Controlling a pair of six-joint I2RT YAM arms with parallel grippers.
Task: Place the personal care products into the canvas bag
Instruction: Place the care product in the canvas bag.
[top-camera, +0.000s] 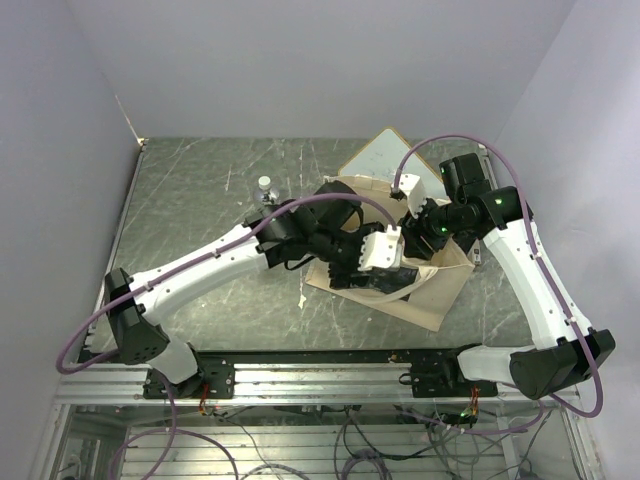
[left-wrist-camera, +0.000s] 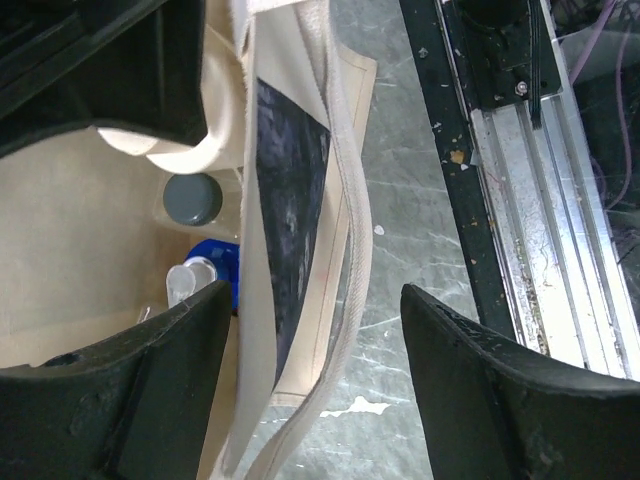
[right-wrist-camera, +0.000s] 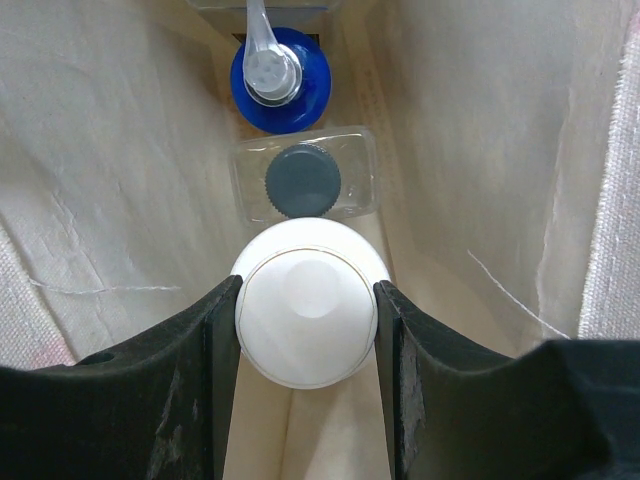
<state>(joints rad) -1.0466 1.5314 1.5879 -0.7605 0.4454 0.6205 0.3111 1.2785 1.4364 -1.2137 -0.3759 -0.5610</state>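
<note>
On the grey counter (top-camera: 200, 200), the right claw (right-wrist-camera: 306, 300) grips a white cylinder (right-wrist-camera: 305, 335) inside the bag (right-wrist-camera: 120, 180), while the left claw (left-wrist-camera: 315, 300) gapes wide astride its wall.

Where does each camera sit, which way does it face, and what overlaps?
Top external: above and behind, looking down on the grey table, left arm, right arm and the cream canvas bag.
Left wrist: looking down past the open left pincer, which straddles the bag's wall.
Right wrist: inside the bag, looking down; right pincer grips a cream cylinder.
Both wrist views share the blue round cap and dark grey cap.
</note>
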